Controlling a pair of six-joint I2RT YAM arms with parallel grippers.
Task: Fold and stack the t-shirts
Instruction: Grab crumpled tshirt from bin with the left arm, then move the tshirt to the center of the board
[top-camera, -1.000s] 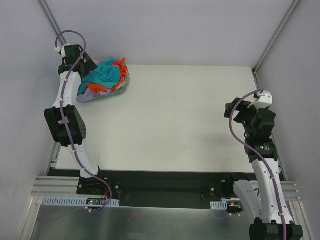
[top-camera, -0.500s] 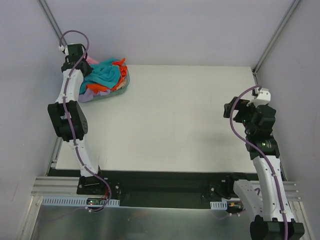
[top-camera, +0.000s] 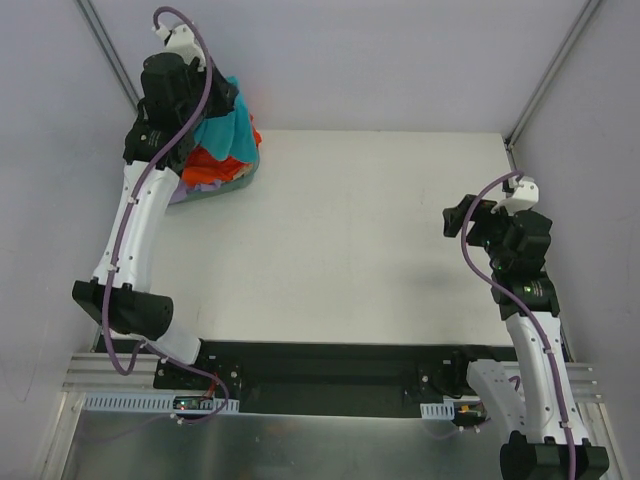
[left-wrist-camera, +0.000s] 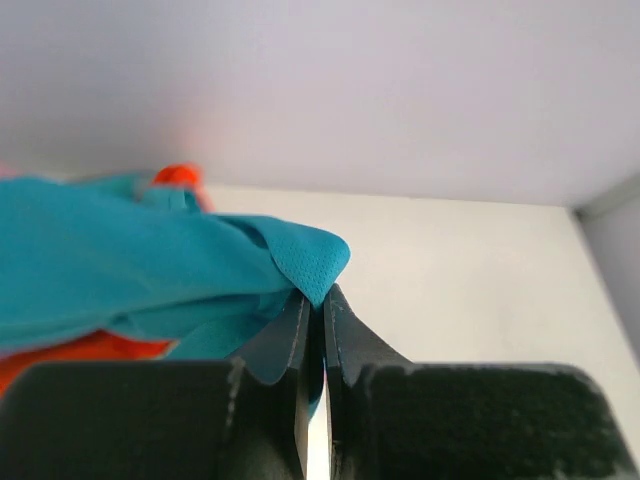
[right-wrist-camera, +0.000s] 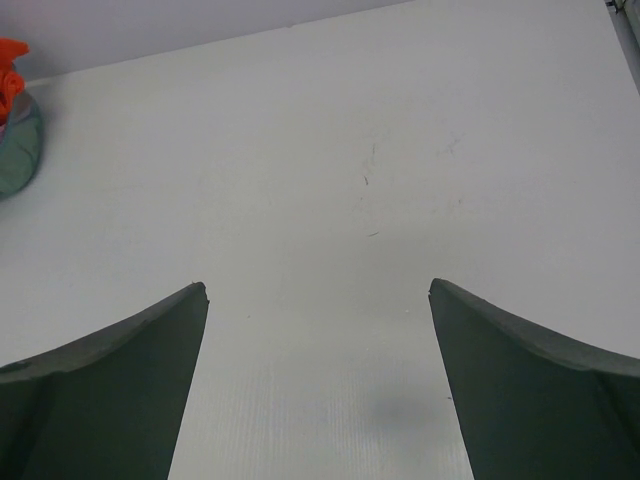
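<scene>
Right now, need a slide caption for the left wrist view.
The left hand shut on a fold of the teal shirt, orange shirt below, table beyond.

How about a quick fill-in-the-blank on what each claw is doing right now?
1. The t-shirt pinched in the left claw is ____ in colour.
2. The right claw is ____, with only bare table beneath it.
3. The basket sits at the table's far ____ corner, by the robot's own sides.

Missing words: teal; open; left
</scene>
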